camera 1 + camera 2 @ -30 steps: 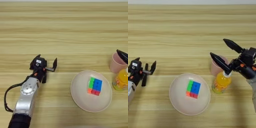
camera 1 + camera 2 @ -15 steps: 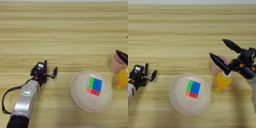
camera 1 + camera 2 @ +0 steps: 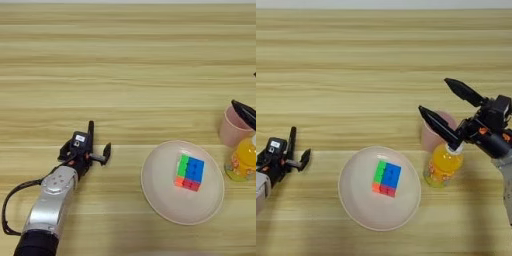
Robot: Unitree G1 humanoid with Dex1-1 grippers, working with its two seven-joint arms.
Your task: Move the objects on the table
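- Bottle position: we find the small orange juice bottle with white cap upright on the light wooden table, touching the pink cup and just right of the cream plate holding the multicoloured puzzle cube.
- Right gripper: fingers spread wide, lower fingertip over the cup's rim; we judge it must drop around the bottle's body and avoid nudging the cup before closing.
- Left gripper: open, empty, drawing back, well apart.
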